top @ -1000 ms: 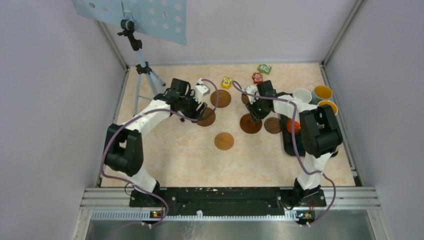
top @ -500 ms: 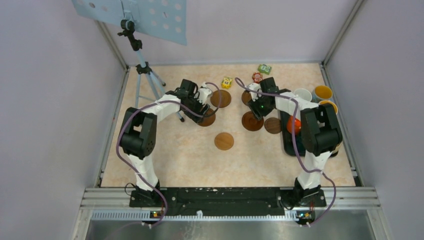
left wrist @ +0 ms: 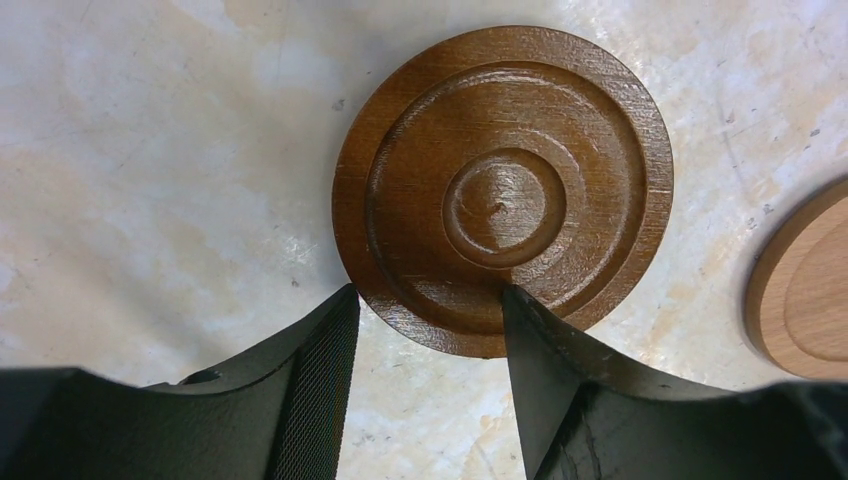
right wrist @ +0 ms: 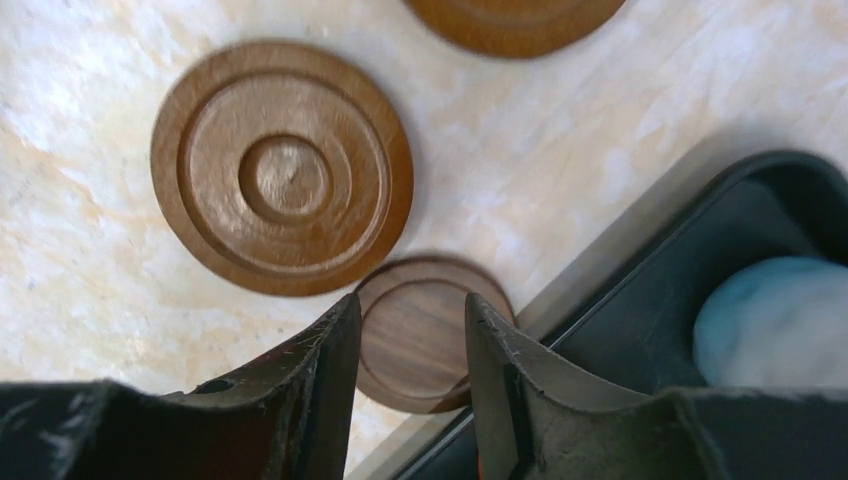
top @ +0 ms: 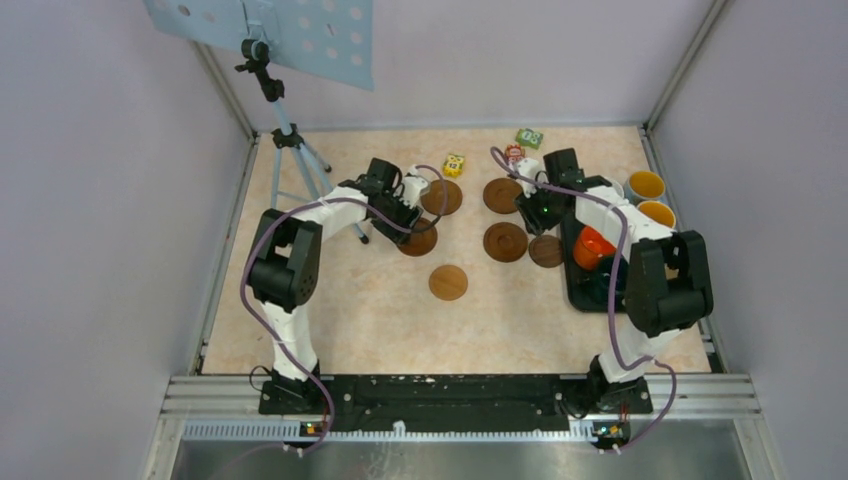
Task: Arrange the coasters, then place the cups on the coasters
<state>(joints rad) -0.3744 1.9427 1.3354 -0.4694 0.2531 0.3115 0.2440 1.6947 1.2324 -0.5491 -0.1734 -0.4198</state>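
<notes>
Left gripper (left wrist: 425, 300): fingers parted, straddling near rim of dark coaster (left wrist: 505, 190) flat on table (left wrist: 150, 150). Right gripper (right wrist: 410, 305): fingers parted over small coaster (right wrist: 415, 335) beside tray (right wrist: 640, 300). Nothing grasped. Orange cup (top: 592, 245) sits in tray.

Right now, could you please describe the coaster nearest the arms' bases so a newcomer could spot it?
On the marbled beige table, look midway between the left arm and the right arm. The coaster lies alone there, nearer the bases than the other five coasters. It touches nothing and looks lighter, orange-brown; the rest sit further back.
</notes>
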